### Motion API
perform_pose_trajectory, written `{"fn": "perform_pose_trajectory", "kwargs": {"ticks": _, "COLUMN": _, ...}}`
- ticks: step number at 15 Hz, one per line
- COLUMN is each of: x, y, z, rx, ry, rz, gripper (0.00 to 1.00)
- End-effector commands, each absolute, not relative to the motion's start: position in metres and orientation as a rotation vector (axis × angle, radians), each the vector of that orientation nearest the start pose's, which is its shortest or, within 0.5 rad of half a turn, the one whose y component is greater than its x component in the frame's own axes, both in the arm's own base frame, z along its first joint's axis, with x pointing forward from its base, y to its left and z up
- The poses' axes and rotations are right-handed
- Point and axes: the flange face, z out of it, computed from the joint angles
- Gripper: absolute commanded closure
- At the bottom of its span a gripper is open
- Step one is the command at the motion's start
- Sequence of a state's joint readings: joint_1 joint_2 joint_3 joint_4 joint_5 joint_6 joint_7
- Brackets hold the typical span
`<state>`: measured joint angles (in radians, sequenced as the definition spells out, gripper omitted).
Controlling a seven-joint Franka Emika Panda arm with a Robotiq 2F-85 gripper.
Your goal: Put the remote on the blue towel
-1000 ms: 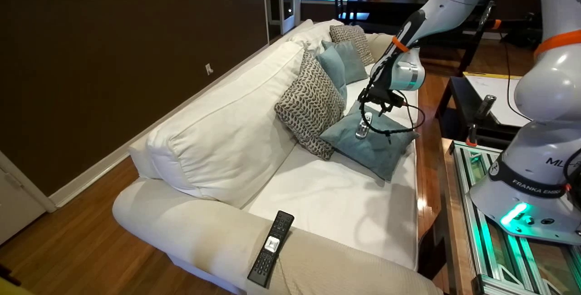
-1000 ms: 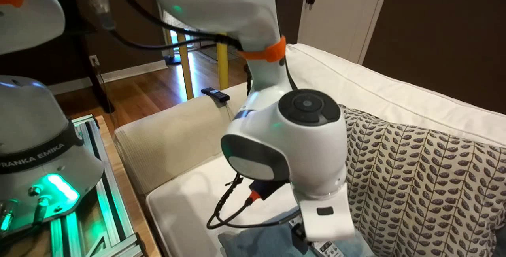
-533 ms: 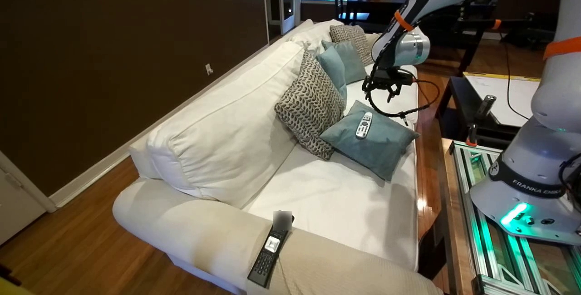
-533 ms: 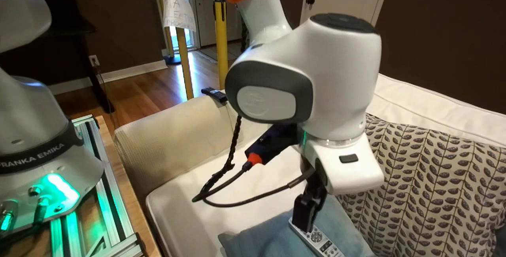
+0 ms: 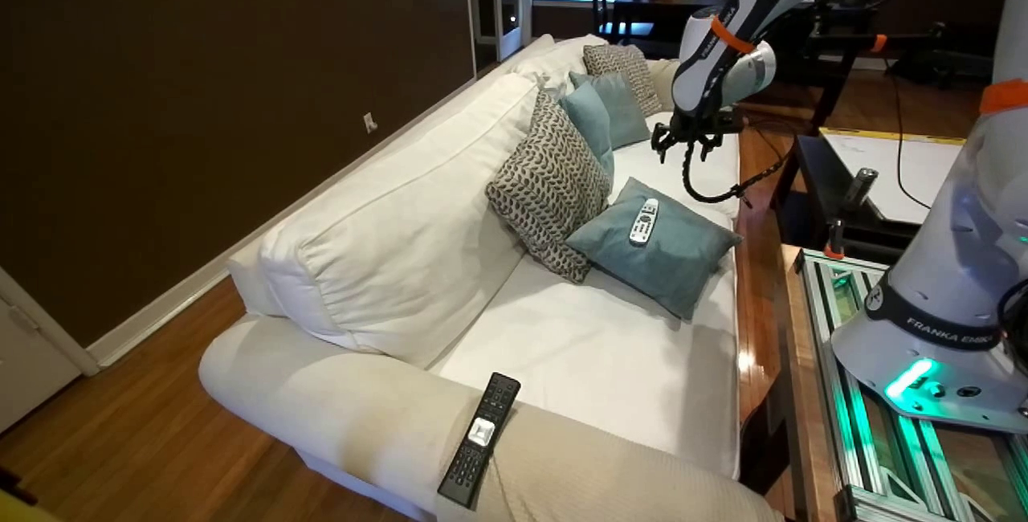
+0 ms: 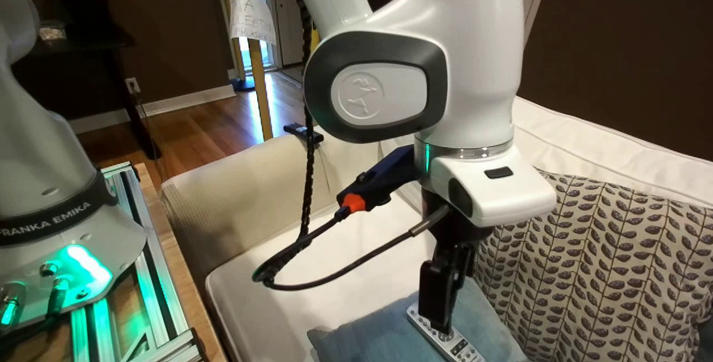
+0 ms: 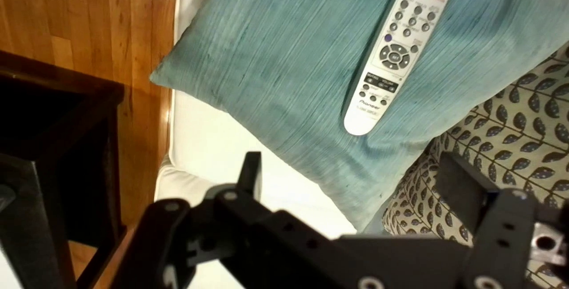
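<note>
The white-grey remote (image 5: 644,222) lies flat on the blue towel (image 5: 683,265), a plump teal square on the sofa seat. In the wrist view the whole remote (image 7: 395,53) shows, buttons up, resting on the blue towel (image 7: 284,49). In an exterior view the remote (image 6: 459,347) is partly behind my gripper (image 6: 440,301), and the near part of the blue towel (image 6: 367,340) is cut off by the frame. My gripper (image 5: 683,152) is open and empty, its fingers wide apart in the wrist view (image 7: 355,169). It hangs above the sofa, apart from the remote.
A longer black remote (image 5: 479,442) lies on the sofa arm. A leaf-patterned cushion (image 5: 550,185) leans on the backrest beside the blue towel, with more teal cushions (image 5: 622,108) further along. A dark low table (image 7: 58,160) stands across a floor gap. A cable loop (image 6: 312,262) hangs from my wrist.
My gripper has risen from close to the remote and moved back from it. The remote has stayed in place on the blue towel and shows more fully.
</note>
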<state>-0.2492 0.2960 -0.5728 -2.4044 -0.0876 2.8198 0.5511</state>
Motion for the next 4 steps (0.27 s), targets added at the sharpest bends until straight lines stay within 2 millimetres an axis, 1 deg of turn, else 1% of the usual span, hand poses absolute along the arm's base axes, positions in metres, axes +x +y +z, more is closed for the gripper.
{"fn": "perform_pose_trajectory", "kwargs": {"ticks": 1, "x": 0.3493, "y": -0.3786, "z": 0.2271, "rx": -2.704, "ry": 1.969, "rz": -0.224, "gripper": 0.0}}
{"fn": "perform_pose_trajectory", "kwargs": {"ticks": 4, "x": 0.35, "y": -0.379, "z": 0.2274, "rx": -2.704, "ry": 1.968, "rz": -0.226, "gripper": 0.0}}
